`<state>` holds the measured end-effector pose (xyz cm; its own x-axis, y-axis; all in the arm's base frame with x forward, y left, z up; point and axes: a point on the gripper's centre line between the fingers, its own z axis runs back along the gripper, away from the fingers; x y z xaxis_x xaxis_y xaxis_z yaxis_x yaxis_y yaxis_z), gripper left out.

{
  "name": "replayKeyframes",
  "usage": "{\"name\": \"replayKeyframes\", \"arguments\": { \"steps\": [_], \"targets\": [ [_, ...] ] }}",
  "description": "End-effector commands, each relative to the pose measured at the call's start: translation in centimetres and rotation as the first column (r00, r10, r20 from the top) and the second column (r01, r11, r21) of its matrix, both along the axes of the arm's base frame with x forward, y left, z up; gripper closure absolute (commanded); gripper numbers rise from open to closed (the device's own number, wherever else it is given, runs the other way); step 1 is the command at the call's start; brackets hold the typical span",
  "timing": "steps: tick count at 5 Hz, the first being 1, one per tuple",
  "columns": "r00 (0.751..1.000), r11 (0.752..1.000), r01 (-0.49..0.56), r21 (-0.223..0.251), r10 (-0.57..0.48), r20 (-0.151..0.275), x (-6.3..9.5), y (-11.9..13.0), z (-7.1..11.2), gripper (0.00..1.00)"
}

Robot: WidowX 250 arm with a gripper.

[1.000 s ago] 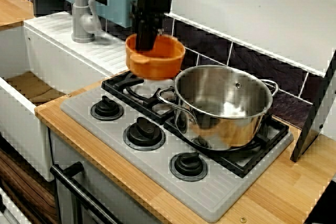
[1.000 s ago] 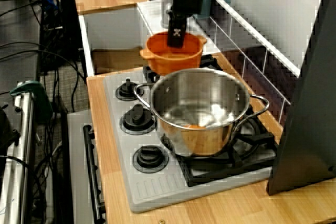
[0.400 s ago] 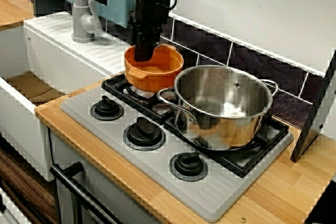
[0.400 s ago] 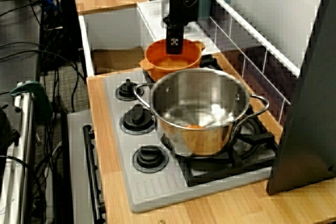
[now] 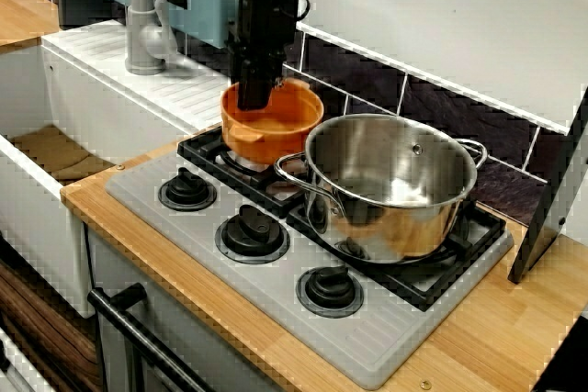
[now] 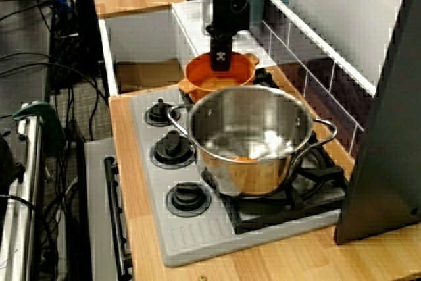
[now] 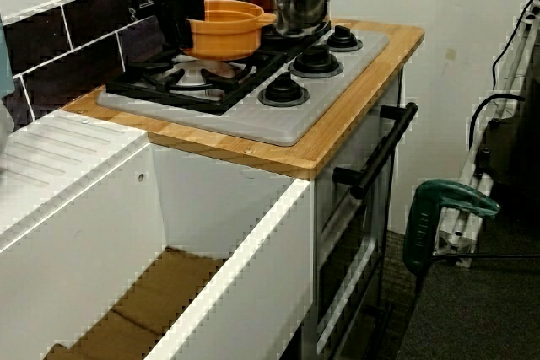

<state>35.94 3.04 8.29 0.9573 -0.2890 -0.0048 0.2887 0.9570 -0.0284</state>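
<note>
I am holding the small orange pot (image 5: pixel 280 128) lower than a second ago. My hand (image 5: pixel 252 100) is clamping its rim, keeping the pot level just above the rear burner grate (image 7: pixel 164 82), beside the steel pot (image 5: pixel 395 218).

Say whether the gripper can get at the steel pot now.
Likely not yet: the gripper is shut on the orange pot, so it has no free grasp. Otherwise the steel pot stands close beside, nothing above it.
</note>
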Motion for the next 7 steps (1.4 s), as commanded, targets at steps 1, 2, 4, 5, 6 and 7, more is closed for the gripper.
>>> {"name": "replayKeyframes", "arguments": {
  "steps": [1,2,4,5,6,7],
  "targets": [
    [0.990,1.000,-0.017,-0.016,0.019,0.139,-0.6,0.7,3.1,1.00],
    [0.988,0.999,-0.034,-0.012,0.036,0.147,-0.6,0.7,3.3,1.00],
    [0.988,0.999,-0.043,-0.022,0.046,0.151,-0.3,0.7,3.8,0.00],
    [0.988,0.999,-0.046,-0.021,0.049,0.148,-0.3,0.9,3.8,0.00],
    [0.987,0.998,-0.054,-0.032,0.058,0.149,-0.2,0.8,4.3,0.00],
    [0.984,0.997,-0.057,-0.058,0.066,0.166,0.0,0.5,5.7,0.00]
  ]
}}
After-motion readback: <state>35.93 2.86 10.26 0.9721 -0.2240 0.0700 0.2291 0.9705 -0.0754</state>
